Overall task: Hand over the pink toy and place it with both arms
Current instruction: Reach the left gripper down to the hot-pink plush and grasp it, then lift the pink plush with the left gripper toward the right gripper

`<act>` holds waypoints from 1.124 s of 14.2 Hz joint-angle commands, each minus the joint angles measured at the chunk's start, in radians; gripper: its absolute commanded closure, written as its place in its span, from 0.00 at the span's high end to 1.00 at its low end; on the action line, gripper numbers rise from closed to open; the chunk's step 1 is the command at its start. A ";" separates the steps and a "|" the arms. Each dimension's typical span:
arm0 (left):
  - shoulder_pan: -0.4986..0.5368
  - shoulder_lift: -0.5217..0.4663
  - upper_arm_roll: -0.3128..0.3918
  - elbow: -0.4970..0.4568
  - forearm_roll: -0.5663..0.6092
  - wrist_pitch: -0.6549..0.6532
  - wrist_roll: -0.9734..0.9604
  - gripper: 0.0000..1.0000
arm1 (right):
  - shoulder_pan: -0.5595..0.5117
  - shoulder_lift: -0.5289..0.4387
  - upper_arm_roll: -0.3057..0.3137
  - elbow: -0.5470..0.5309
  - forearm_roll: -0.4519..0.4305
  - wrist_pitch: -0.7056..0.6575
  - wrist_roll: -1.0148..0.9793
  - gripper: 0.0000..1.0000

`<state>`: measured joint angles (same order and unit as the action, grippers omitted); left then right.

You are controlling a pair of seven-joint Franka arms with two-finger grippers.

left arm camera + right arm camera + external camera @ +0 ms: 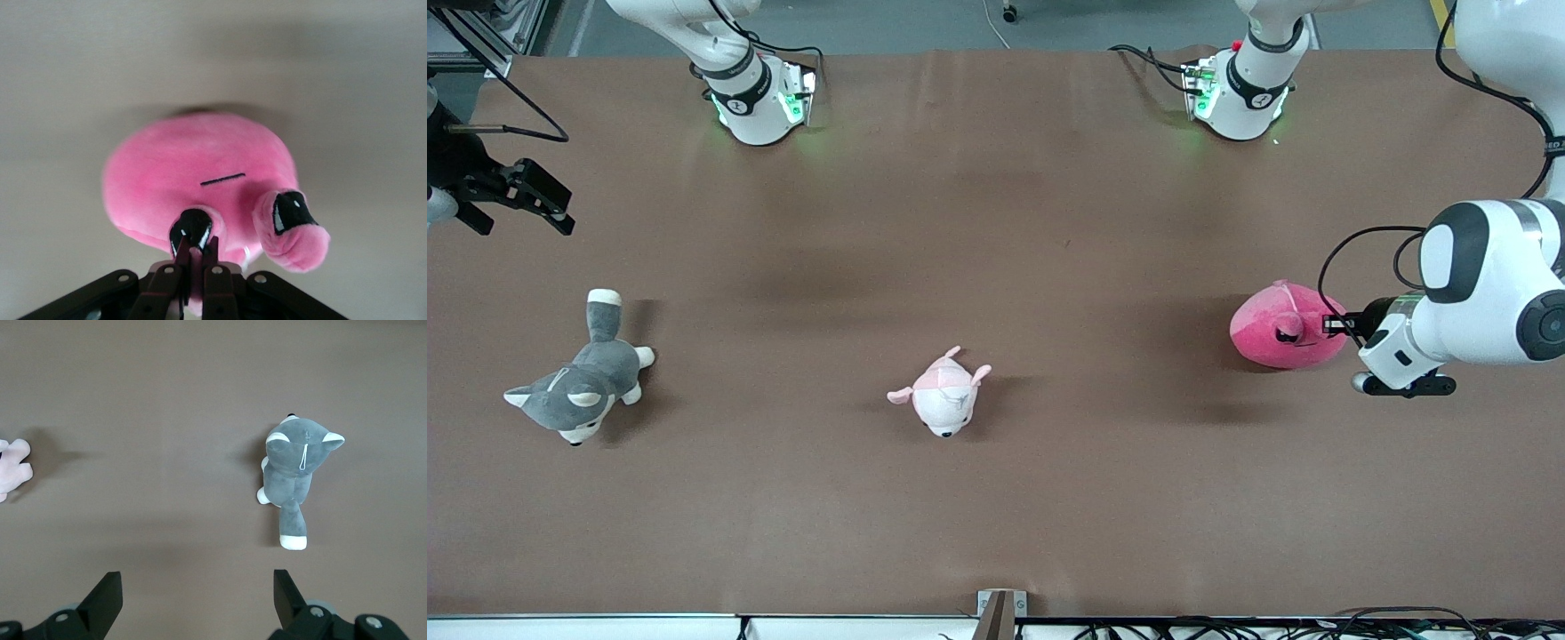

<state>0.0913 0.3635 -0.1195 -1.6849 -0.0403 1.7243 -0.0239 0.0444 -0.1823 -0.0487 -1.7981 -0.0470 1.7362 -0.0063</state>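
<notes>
The pink toy (1272,331) is a round hot-pink plush with black eyes, lying on the brown table toward the left arm's end. My left gripper (1333,324) comes in from above and is shut on a fold of the pink toy (200,167) beside one black eye. In the left wrist view, the left gripper (197,250) has its two fingers pressed close together with pink fabric pinched between them. My right gripper (560,209) waits in the air over the right arm's end of the table. Nothing is between the wide-open fingers of the right gripper (197,577).
A grey-and-white husky plush (578,396) (293,470) lies toward the right arm's end of the table. A small pale pink-and-white plush (945,400) (10,470) lies near the table's middle. Both arm bases (760,98) (1240,93) stand along the table's edge farthest from the camera.
</notes>
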 commanded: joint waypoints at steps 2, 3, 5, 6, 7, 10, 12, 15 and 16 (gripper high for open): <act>-0.005 -0.046 -0.119 0.141 -0.072 -0.156 -0.160 0.00 | 0.008 -0.020 -0.003 -0.009 0.007 -0.003 -0.001 1.00; -0.005 -0.052 -0.170 0.181 -0.088 -0.176 -0.230 0.00 | 0.008 -0.020 -0.003 -0.009 0.006 -0.003 -0.001 1.00; -0.004 -0.061 -0.279 0.270 -0.176 -0.210 -0.394 0.00 | 0.009 -0.019 -0.003 -0.006 0.007 0.003 -0.001 1.00; -0.007 -0.061 -0.329 0.306 -0.223 -0.210 -0.478 0.00 | 0.026 -0.017 -0.003 -0.003 0.007 0.002 -0.001 1.00; -0.011 -0.061 -0.372 0.323 -0.262 -0.209 -0.555 0.00 | 0.050 -0.016 -0.003 0.002 0.007 0.006 -0.001 1.00; -0.065 -0.048 -0.488 0.402 -0.285 -0.113 -0.764 0.00 | 0.087 -0.009 -0.003 0.029 0.007 -0.006 0.008 1.00; -0.152 -0.046 -0.493 0.403 -0.285 -0.004 -0.836 0.00 | 0.087 -0.008 -0.005 0.032 0.007 -0.012 0.006 1.00; -0.284 0.000 -0.491 0.404 -0.285 0.203 -0.945 0.00 | 0.092 -0.006 -0.005 0.045 0.007 -0.027 0.006 1.00; -0.333 0.021 -0.491 0.404 -0.285 0.287 -0.965 0.00 | 0.089 0.012 -0.005 0.043 0.007 -0.056 0.006 1.00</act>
<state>-0.1695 0.3277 -0.6116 -1.3139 -0.3117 1.8995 -0.9460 0.1276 -0.1816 -0.0477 -1.7606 -0.0459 1.7209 -0.0034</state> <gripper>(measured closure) 0.907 0.000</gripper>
